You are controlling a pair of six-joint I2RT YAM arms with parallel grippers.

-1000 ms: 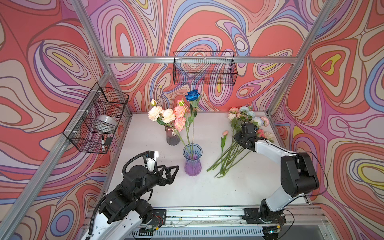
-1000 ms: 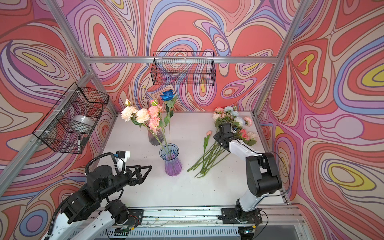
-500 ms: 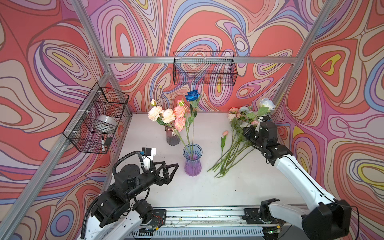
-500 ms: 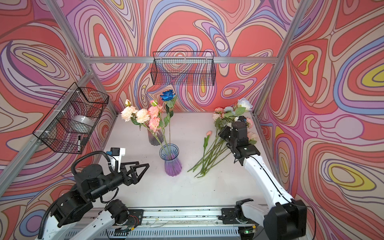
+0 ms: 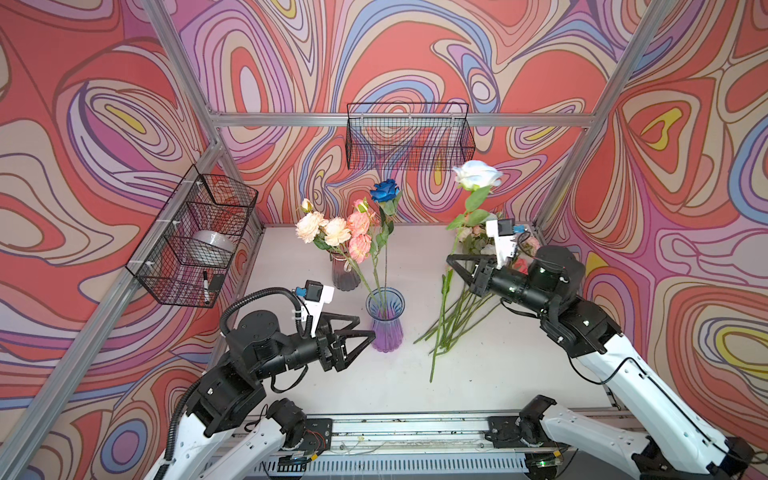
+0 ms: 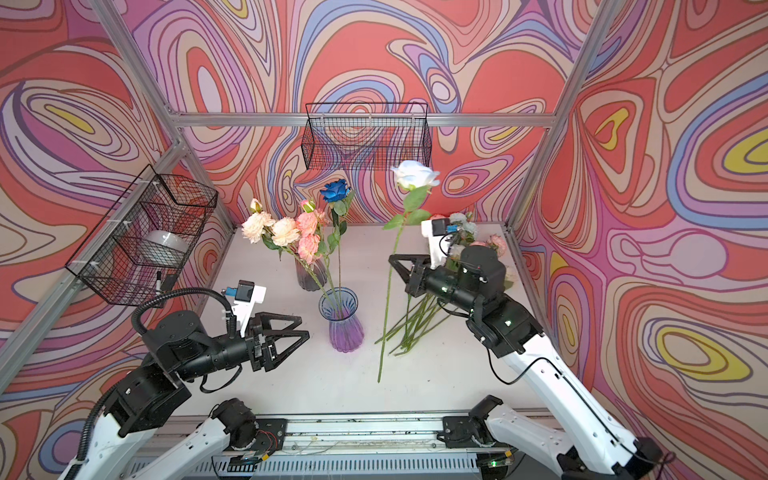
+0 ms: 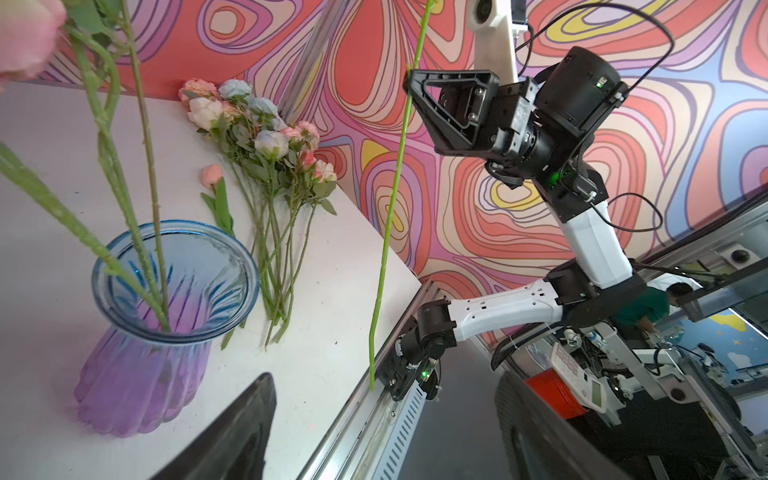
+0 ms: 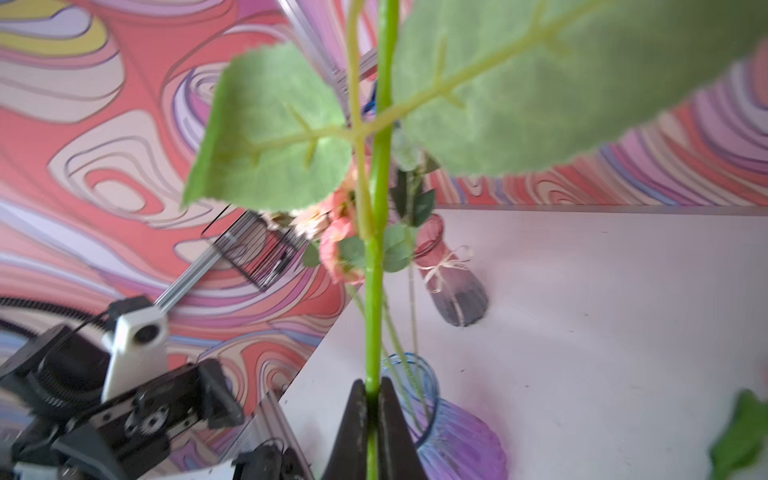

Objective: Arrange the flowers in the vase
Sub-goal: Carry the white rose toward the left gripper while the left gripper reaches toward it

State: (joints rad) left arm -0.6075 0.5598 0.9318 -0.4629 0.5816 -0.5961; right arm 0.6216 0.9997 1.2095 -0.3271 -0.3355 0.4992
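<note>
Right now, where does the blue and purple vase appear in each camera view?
Both top views: blue and purple vase at centre, beside the left gripper.
Left wrist view: the vase near the camera, stems inside.
Right wrist view: the vase partly hidden behind the right gripper.
Shared landmark: the white rose, held upright.

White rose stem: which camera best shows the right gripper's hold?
Right wrist view: the right gripper is shut on the white rose stem, close up. Both top views show the whole rose, the grip small; the left wrist view shows it side-on.
</note>
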